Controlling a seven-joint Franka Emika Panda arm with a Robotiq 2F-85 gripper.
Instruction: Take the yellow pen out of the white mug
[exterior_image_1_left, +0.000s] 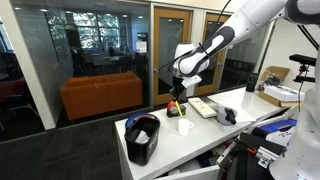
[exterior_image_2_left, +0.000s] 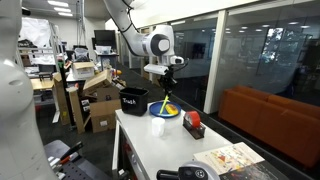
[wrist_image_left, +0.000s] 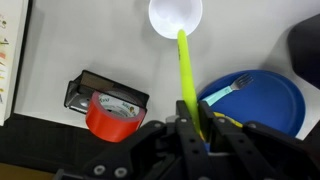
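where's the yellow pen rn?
Wrist view: the yellow pen is gripped in the claw, its far tip at the rim of the white mug, with the red tape roll on one side and the blue plate on the other.

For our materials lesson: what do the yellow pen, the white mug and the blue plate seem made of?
The yellow pen: likely plastic, uniform bright matte colour.
The white mug: probably glazed ceramic, smooth plain white; plastic possible.
The blue plate: probably plastic, even saturated colour, faint sheen.
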